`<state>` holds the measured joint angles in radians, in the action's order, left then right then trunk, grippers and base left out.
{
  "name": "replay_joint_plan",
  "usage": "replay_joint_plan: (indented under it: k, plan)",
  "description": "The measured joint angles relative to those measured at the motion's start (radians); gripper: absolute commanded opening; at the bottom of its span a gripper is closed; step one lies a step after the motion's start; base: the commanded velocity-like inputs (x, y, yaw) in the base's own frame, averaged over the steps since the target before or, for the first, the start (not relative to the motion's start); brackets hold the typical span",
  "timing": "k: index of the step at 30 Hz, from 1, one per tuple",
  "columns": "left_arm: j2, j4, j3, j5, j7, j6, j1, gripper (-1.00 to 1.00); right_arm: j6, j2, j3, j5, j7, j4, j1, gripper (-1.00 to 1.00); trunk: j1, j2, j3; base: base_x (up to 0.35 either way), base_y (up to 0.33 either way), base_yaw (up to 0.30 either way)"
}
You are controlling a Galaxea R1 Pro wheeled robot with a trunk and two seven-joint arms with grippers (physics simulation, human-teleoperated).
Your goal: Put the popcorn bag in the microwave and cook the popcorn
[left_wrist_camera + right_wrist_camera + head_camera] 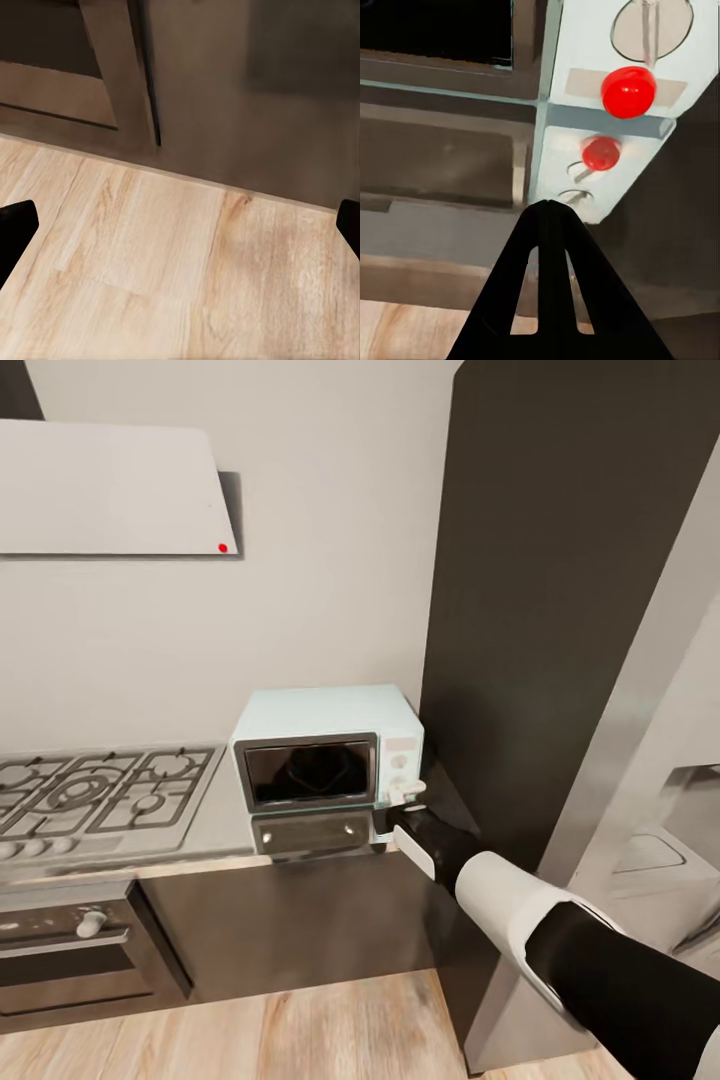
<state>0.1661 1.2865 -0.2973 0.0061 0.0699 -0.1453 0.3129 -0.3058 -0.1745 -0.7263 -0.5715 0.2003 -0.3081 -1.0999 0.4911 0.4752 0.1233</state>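
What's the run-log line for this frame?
right gripper: shut, at microwave control panel, below red light | door: closed | left gripper: open, over floor

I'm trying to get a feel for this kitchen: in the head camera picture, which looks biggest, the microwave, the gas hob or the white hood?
1. White hood, cut off at the picture's edge.
2. Gas hob, also cut off.
3. Microwave.
The hob and microwave look close; differing distance from the camera makes true size unsure.
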Motion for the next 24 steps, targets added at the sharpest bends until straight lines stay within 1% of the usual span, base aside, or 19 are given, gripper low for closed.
replay_joint_plan:
  k: [5, 7, 11, 15, 17, 19, 24]
  plan:
    - [-0.001, -0.009, -0.001, 0.000, 0.000, 0.000, -0.012, 1.00, 0.002, 0.000, 0.002, -0.002, 0.004, 0.001, -0.003, -1.00, 0.000, 0.000, 0.000, 0.297, 0.000, 0.000]
    - [-0.008, -0.040, -0.002, 0.000, 0.000, 0.000, -0.034, 1.00, 0.004, 0.000, 0.002, -0.002, 0.005, 0.001, -0.003, -1.00, 0.000, 0.000, 0.000, 0.073, 0.000, 0.000]
    - [-0.017, -0.058, 0.006, -0.002, 0.000, -0.001, -0.042, 1.00, 0.008, 0.000, 0.005, -0.003, 0.007, 0.004, -0.003, -1.00, 0.000, 0.000, 0.000, 0.019, 0.000, 0.000]
    - [-0.017, -0.063, 0.010, -0.002, 0.000, -0.002, -0.044, 1.00, 0.010, 0.000, 0.006, -0.004, 0.007, 0.005, -0.003, -1.00, 0.000, 0.000, 0.000, 0.026, -0.020, 0.000]
    - [-0.017, -0.069, 0.009, -0.002, 0.000, -0.002, -0.044, 1.00, 0.011, 0.000, 0.006, -0.005, 0.008, 0.005, -0.003, -1.00, 0.000, 0.000, 0.000, 0.154, -0.136, 0.000]
    - [-0.017, -0.076, 0.008, -0.002, 0.001, -0.002, -0.049, 1.00, 0.018, 0.000, 0.006, -0.005, 0.008, 0.007, -0.003, -1.00, 0.000, 0.000, 0.000, 0.155, -0.143, 0.000]
    - [-0.018, -0.093, 0.006, -0.001, 0.002, -0.003, -0.051, 1.00, 0.044, 0.000, 0.007, -0.007, 0.008, 0.034, -0.002, -1.00, 0.000, 0.000, 0.000, 0.022, -0.020, 0.000]
